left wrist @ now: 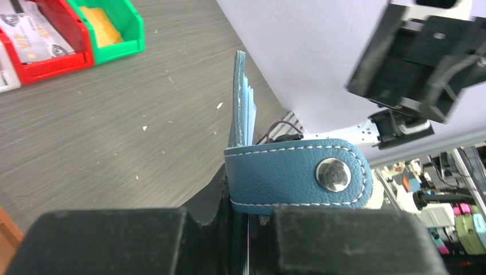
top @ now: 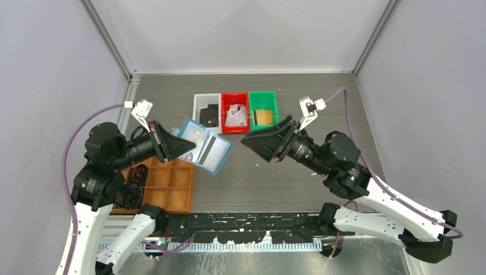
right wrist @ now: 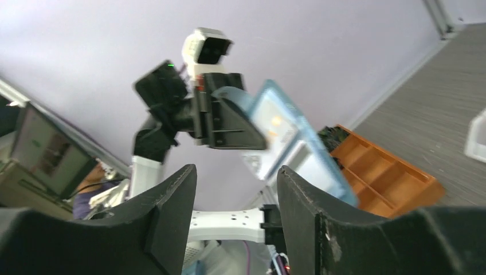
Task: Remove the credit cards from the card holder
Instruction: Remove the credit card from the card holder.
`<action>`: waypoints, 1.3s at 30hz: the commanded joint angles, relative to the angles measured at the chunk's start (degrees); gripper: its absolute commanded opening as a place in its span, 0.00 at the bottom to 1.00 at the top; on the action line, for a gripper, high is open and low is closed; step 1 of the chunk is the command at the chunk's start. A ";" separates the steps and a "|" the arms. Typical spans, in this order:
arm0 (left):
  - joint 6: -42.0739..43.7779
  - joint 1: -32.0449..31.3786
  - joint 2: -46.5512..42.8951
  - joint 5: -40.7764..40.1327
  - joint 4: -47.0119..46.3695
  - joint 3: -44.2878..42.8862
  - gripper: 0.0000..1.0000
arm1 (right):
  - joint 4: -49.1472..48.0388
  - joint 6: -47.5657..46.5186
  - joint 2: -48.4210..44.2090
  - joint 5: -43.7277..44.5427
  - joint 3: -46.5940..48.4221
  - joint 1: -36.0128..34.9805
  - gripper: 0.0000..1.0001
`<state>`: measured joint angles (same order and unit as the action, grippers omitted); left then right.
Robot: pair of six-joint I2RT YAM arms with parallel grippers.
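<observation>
Our left gripper pinches the soft, floppy wallet; our right gripper is open and empty. The cards look thin, stiff and slippery, so we'd grab a poking-out edge.

A robotics lab, set up as a closed test cell. Pale lilac wall panels in aluminium framing box in a grey wood-grain bench. Purple cables trail back from each gripper along the two bolted-down arms. Just beyond the right gripper stand a white bin, a red bin and a green bin. Under and behind the left gripper lies an orange-brown compartment tray. Far past the left gripper, outside the cell, a monitor shows.
</observation>
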<state>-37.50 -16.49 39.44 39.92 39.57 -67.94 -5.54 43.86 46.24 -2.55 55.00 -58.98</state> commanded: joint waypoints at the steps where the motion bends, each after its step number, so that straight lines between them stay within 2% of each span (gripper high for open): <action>1: -1.14 -0.12 0.95 -4.39 -3.88 -0.06 0.00 | -0.19 3.82 3.43 -5.83 4.16 -0.07 0.59; 5: -2.09 -0.12 0.55 -4.22 -5.86 0.68 0.00 | -7.56 10.26 11.04 -13.30 4.46 -0.16 0.59; 11: -4.44 -0.16 -1.17 -4.36 -8.33 1.22 0.00 | -17.46 15.23 18.26 -15.90 2.61 -0.17 0.57; 26: -10.33 -0.11 0.01 5.96 -12.35 1.79 0.00 | -22.26 18.00 23.56 -16.35 2.56 -0.15 0.51; 33: -14.26 -0.12 0.05 10.89 -16.03 2.38 0.05 | -23.41 19.25 24.60 -15.66 2.65 -0.16 0.50; 39: -16.03 -0.17 0.11 13.36 -17.13 2.70 0.07 | -26.22 20.27 25.40 -14.09 2.54 -0.13 0.36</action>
<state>-49.45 -15.79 39.94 43.94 28.38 -64.90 -26.63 63.37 70.02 -19.66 56.31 -59.13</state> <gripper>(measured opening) 0.101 0.396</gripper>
